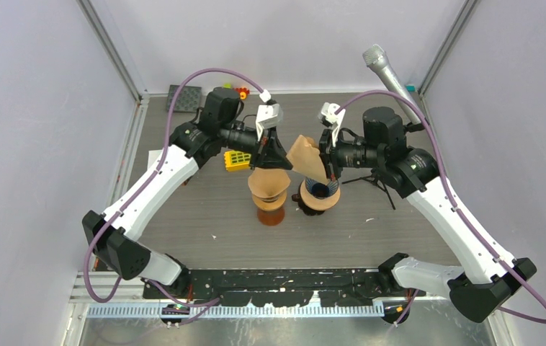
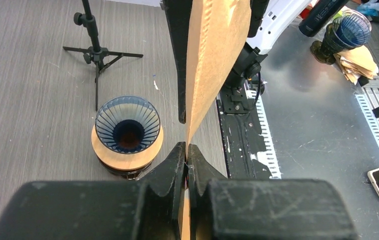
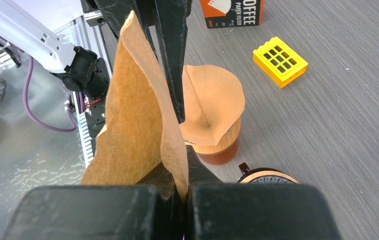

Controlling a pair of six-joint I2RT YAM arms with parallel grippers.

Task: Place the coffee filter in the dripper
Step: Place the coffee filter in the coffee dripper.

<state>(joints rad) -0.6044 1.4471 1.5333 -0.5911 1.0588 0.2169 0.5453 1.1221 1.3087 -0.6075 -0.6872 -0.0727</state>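
Pinching the coffee filter (image 1: 306, 155) from both sides, our left claw (image 2: 186, 150) and right claw (image 3: 185, 172) hold it just above the dripper (image 2: 126, 125) on the grey surface (image 1: 212, 216); pale walls (image 1: 39, 108) surround us.

Left arm (image 1: 151, 184) and right arm (image 1: 450, 216) angle inward, fingers (image 2: 172, 167) seemingly shut.

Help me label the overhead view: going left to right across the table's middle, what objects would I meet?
Yellow block → filter-lined dripper → blue glass dripper → black tripod. The coffee filter held in the air overlaps the blue glass dripper, so it is left out.
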